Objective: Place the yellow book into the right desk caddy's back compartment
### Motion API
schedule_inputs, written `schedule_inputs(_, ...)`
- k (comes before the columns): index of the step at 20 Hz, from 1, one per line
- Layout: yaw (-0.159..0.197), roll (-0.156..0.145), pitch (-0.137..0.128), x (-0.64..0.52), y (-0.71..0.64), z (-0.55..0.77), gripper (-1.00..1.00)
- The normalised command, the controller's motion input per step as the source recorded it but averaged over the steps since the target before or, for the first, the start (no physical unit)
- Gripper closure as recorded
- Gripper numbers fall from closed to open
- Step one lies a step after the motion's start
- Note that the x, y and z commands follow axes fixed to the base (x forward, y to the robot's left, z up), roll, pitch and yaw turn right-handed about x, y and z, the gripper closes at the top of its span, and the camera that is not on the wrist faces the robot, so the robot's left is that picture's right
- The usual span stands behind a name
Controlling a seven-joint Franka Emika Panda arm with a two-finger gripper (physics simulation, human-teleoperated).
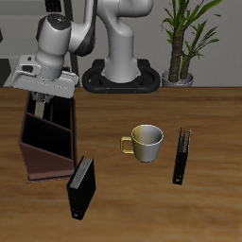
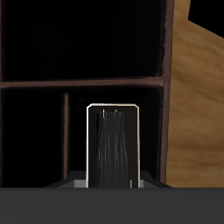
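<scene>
- Best to lower the yellow book straight down, upright, clear of the slanted partitions, letting go only once inside the back compartment.
- Hangs wrist-down over the left desk caddy, gripper just above the far section.
- Jaws narrow, clamped on the book's top.

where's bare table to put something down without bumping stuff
Widest bare patch: along the table front, below the mug. Also free: the strip behind the mug. Crowded: the left desk caddy, with the gripper over it and a thick black book at its front corner.
</scene>
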Motion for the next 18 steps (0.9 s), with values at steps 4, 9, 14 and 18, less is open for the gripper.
schedule_inputs(4,-0.001,-0.035,0.021,0.05,0.01,-0.08,-1.0)
schedule_inputs(9,-0.014,-0.007,0.017,0.06,0.01,-0.02,-1.0)
schedule_inputs(14,-0.013,0.001,-0.018,0.06,0.06,0.07,-1.0)
schedule_inputs(18,-0.018,0.005,-0.014,0.02,0.08,0.13,-1.0)
